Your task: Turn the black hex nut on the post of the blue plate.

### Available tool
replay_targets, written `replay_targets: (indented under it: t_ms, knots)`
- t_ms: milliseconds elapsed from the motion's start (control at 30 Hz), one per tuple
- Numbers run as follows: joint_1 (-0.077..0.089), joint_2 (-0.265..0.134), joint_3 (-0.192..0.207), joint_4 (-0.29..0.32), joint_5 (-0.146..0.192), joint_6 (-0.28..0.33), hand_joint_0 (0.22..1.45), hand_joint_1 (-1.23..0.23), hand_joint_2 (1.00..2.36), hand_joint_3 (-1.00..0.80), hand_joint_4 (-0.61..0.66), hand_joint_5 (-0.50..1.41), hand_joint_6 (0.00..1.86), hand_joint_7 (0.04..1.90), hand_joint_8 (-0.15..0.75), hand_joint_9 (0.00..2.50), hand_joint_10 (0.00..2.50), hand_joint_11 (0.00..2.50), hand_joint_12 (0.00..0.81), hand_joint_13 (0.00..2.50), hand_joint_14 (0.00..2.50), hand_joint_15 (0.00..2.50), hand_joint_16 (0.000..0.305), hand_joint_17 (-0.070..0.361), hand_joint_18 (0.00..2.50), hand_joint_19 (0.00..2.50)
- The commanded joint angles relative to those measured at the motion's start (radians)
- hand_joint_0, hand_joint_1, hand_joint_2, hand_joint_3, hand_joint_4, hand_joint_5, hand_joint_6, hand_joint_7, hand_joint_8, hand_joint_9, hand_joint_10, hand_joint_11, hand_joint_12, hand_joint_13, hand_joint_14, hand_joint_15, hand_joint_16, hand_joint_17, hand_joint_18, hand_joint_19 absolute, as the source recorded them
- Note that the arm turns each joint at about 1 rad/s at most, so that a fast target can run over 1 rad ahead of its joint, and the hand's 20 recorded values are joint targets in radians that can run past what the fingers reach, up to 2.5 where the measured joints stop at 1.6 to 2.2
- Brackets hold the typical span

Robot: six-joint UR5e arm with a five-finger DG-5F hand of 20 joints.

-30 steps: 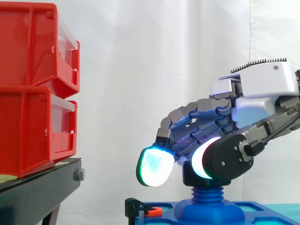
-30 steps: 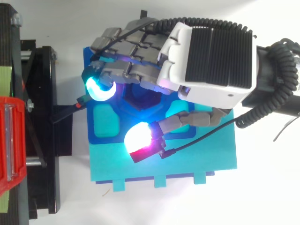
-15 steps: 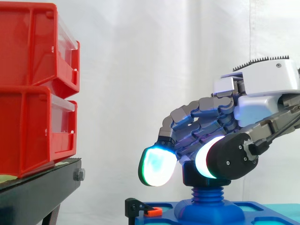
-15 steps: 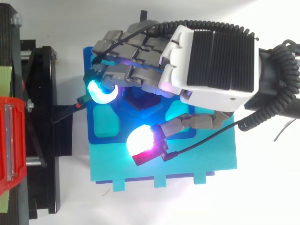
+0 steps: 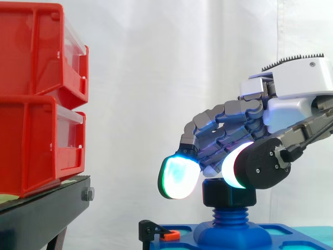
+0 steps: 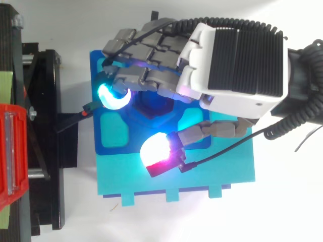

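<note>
The robot hand (image 5: 291, 101) reaches in from the right, palm down, and hovers over the top of the black hex nut (image 5: 228, 194); the side view shows most of the nut clear below it, and I cannot tell whether the robot hand grips the nut or merely hangs above it. There is one nut, matte black with flat faces round its side, seated on the top of the one post (image 5: 229, 214), a ribbed, threaded blue column whose long axis stands upright, so the nut's bore points straight up. The post rises from a rounded boss on the blue plate (image 6: 113, 132), a smooth plastic slab with shallow rounded recesses, which lies on a teal board (image 6: 202, 176) on the white counter (image 6: 287, 201). A small black-and-orange clip (image 5: 165, 235) sits at the plate's left edge. Well apart to the left, two glossy red bins (image 5: 36, 99) are stacked on a black stand (image 5: 41, 213), before a white curtain (image 5: 156, 67)
</note>
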State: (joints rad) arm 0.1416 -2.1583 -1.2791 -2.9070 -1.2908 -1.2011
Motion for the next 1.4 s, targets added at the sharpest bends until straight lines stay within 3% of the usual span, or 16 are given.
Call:
replay_targets:
  t_ms: [0, 800, 1367]
  knots:
    - [-0.003, 0.000, 0.000, -0.008, -0.001, 0.000, 0.44, -0.54, 1.00, -0.50, 0.22, -0.22, 0.50, 0.88, 0.270, 0.28, 0.00, 0.12, 0.367, 0.32, 0.01, 0.14, 0.060, 0.136, 0.27, 0.51]
    - [-0.007, 0.002, 0.000, -0.018, -0.001, 0.001, 0.44, -0.51, 1.00, -0.50, 0.26, -0.20, 0.50, 1.00, 0.278, 0.30, 0.00, 0.12, 0.368, 0.33, 0.01, 0.15, 0.061, 0.137, 0.28, 0.51]
    - [-0.028, 0.006, 0.000, -0.018, -0.010, 0.001, 0.43, -0.46, 1.00, -0.50, 0.27, -0.19, 0.50, 1.01, 0.285, 0.31, 0.00, 0.13, 0.370, 0.33, 0.01, 0.15, 0.061, 0.137, 0.29, 0.52]
